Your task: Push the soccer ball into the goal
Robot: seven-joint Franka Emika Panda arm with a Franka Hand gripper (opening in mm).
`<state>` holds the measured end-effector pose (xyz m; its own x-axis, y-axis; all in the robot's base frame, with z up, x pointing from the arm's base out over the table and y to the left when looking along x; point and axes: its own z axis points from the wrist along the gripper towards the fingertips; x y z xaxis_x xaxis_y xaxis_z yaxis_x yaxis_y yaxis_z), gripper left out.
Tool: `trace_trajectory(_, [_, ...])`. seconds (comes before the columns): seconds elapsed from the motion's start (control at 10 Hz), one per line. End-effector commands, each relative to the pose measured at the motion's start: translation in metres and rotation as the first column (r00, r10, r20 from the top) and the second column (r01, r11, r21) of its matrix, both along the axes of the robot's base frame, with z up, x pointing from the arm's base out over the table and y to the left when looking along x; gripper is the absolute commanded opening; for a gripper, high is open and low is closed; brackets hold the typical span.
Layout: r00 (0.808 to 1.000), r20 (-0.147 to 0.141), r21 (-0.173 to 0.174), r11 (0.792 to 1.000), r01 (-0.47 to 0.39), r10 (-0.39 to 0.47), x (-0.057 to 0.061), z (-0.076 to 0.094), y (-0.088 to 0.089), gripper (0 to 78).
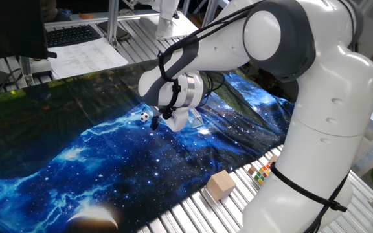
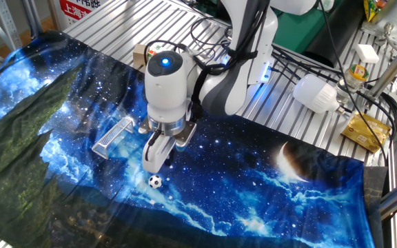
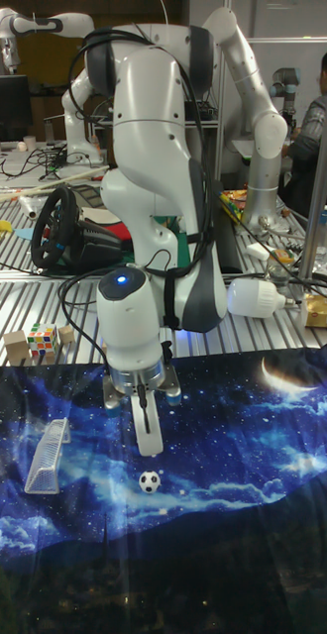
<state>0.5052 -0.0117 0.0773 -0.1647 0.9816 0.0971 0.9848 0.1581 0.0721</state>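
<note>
The soccer ball (image 2: 156,182) is a tiny white ball with black patches, lying on the galaxy-print cloth (image 2: 253,186). It also shows in the other views, soccer ball (image 1: 146,116) and soccer ball (image 3: 150,482). My gripper (image 2: 151,165) points down just behind the ball, fingers pressed together and holding nothing; its tip hangs a short gap from the ball, gripper (image 3: 152,444). The goal (image 2: 114,136), a small frame of whitish-grey rods, lies on the cloth beside the gripper, away from the ball, goal (image 3: 48,456). In one fixed view my wrist hides most of the goal.
A tan wooden block (image 1: 221,184) and a multicoloured puzzle cube (image 1: 259,173) sit on the metal slats off the cloth's edge. A white bulb-shaped object (image 2: 316,93) and cables lie to the right of the arm. A steering wheel (image 3: 56,230) stands at the back left.
</note>
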Motion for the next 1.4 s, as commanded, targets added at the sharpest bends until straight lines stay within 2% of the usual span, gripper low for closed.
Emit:
trace_trajectory(0.1, [1.000, 0.014, 0.005, 1.000, -0.028, 0.028, 0.0023, -0.0016, 0.0026, 0.0])
trace_trajectory(0.3, [0.997, 0.022, 0.001, 0.997, -0.073, 0.073, 0.0052, -0.0014, 0.0029, 0.0])
trace_trajectory(0.5, [0.996, 0.025, 0.012, 0.996, -0.083, 0.083, 0.0066, -0.0011, 0.0030, 0.0])
trace_trajectory(0.7, [0.995, 0.027, 0.009, 0.995, -0.095, 0.095, 0.0067, -0.0013, 0.0031, 0.0])
trace_trajectory(0.9, [0.991, 0.023, -0.001, 0.992, -0.130, 0.130, 0.0067, -0.0013, 0.0031, 0.0])
trace_trajectory(1.0, [0.987, 0.006, 0.006, 0.987, -0.158, 0.158, 0.0067, -0.0013, 0.0031, 0.0])
trace_trajectory(1.1, [0.987, 0.003, 0.006, 0.986, -0.164, 0.164, 0.0067, -0.0013, 0.0031, 0.0])
trace_trajectory(1.2, [0.968, 0.013, -0.008, 0.968, -0.252, 0.252, 0.0067, -0.0013, 0.0031, 0.0])
trace_trajectory(1.4, [0.933, 0.026, -0.014, 0.933, -0.359, 0.359, 0.0067, -0.0013, 0.0031, 0.0])
